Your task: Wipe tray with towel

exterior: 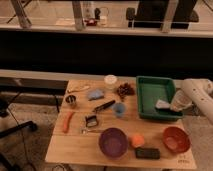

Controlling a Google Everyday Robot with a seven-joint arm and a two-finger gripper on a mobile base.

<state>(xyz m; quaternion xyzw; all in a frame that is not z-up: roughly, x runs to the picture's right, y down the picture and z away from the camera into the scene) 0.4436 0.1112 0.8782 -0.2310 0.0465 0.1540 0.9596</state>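
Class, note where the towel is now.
Camera view: the towel lies in the green tray at the table's right, near its front right corner; the gripper is beside it.

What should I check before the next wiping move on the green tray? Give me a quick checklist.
1. Towel lies inside the green tray, near its right front corner: ok.
2. End effector is at the tray's right side, right next to the towel: ok.
3. End effector has a firm hold on the towel: cannot tell.
4. Tray rests flat on the table: ok.
5. Blue cup stands left of the tray, apart from it: ok.
6. Red bowl sits in front of the tray, apart from it and out of the wiping area: ok.
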